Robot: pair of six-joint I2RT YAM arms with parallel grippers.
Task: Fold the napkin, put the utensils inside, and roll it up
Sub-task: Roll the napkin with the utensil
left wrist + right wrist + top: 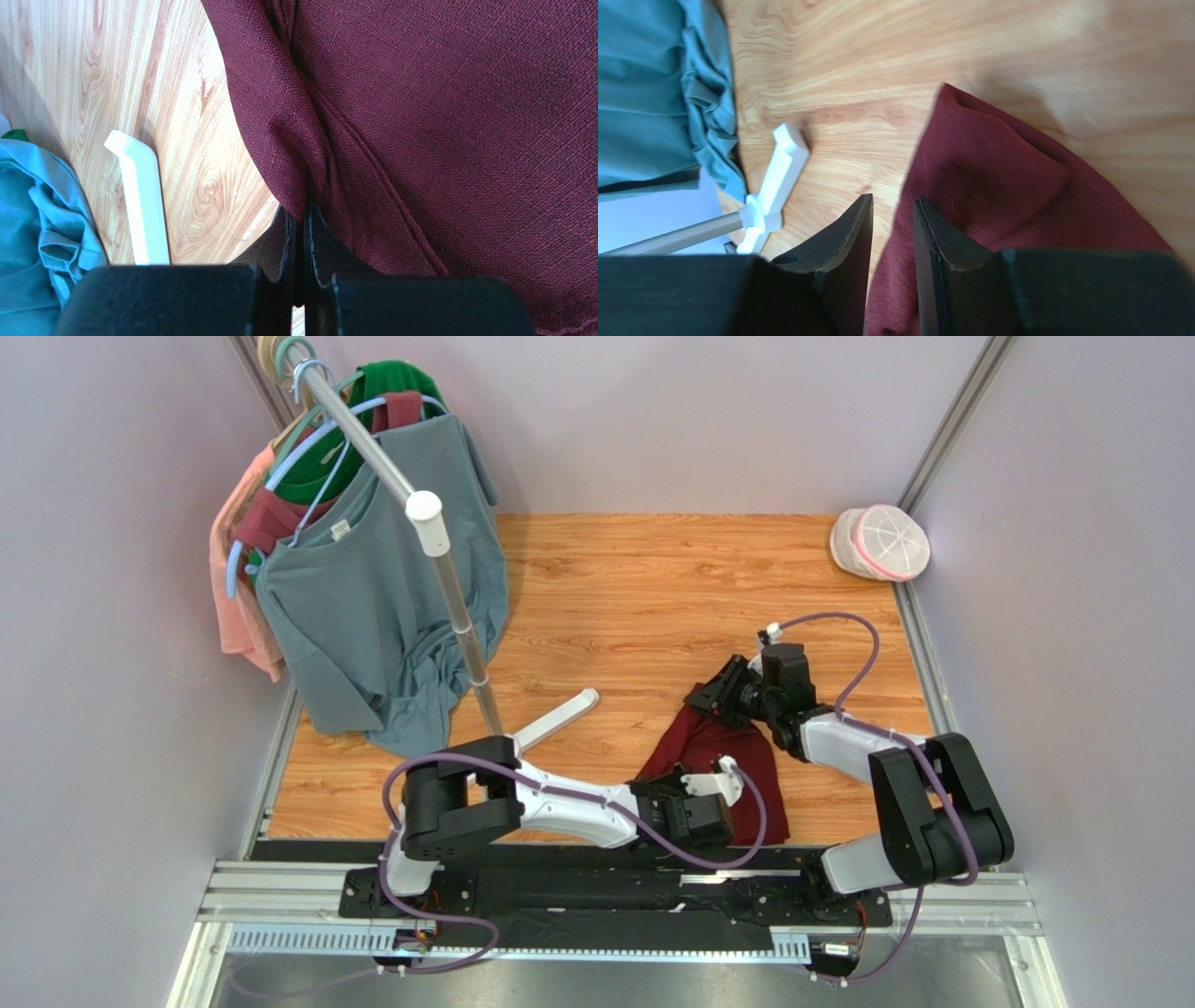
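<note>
**Item:** napkin (701, 745). One piece, maroon cloth.
**Place:** on the table (673, 588), just right of the rack foot (561, 717) and a little nearer the arm bases than it.
**Condition:** lying mostly flat, with a few creases at its left and far edges. No clean fold shows, but the right edge is straight.

**Item:** fork. Not seen in any view. It may be under the cloth or out of frame; cannot tell.

**Tool:** left gripper (303, 231).
**Place:** right of the rack foot, at the napkin's near edge.
**State:** jaws pressed together, with a ridge of napkin drawn into the tips and wrinkles running up from the pinch. It appears to hold the cloth.

**Tool:** right gripper (894, 217).
**Place:** right of the rack foot, at the napkin's far edge.
**State:** jaws a narrow gap apart, straddling the cloth's border with wood showing on one side. No cloth is clamped between them as far as the wrist view shows.

**Progress, as judged:** early.
- Fold: in hand but not made, since the cloth still lies mostly flat, gathered only at the pinch.
- Fork placement: not done.
- Rolling: not begun.
- Nearly all of the task remains.
</note>
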